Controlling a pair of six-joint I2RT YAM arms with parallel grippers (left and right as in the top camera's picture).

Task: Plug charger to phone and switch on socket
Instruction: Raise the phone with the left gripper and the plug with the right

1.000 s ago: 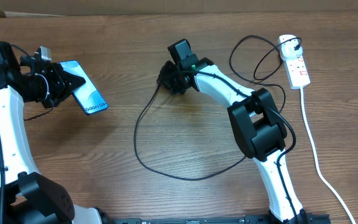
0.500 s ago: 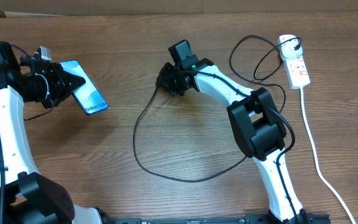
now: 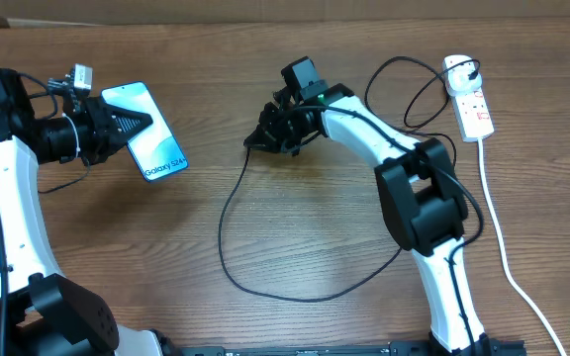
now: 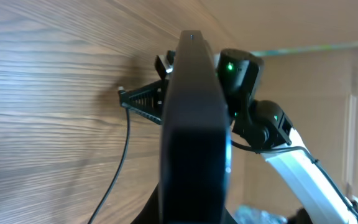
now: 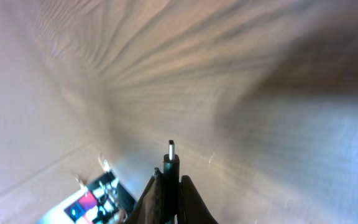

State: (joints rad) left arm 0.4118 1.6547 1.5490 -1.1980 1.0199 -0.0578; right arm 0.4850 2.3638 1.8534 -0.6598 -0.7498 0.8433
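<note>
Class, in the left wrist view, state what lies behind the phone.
Behind the phone, the right gripper shows, holding the charger, whose cable trails over the table. The phone covers the gripper's middle.

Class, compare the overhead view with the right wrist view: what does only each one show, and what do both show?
Overhead only: the white elongated power strip, the long loop of the thin black charger cable, and the slim blue-screened smartphone gripped in the left hand. Right wrist only: the cable's small metal-tipped black connector, standing clear of the grip. A blurred coloured patch low left cannot be identified. Both: the brown wooden table and the right hand shut on the cable's end.
</note>
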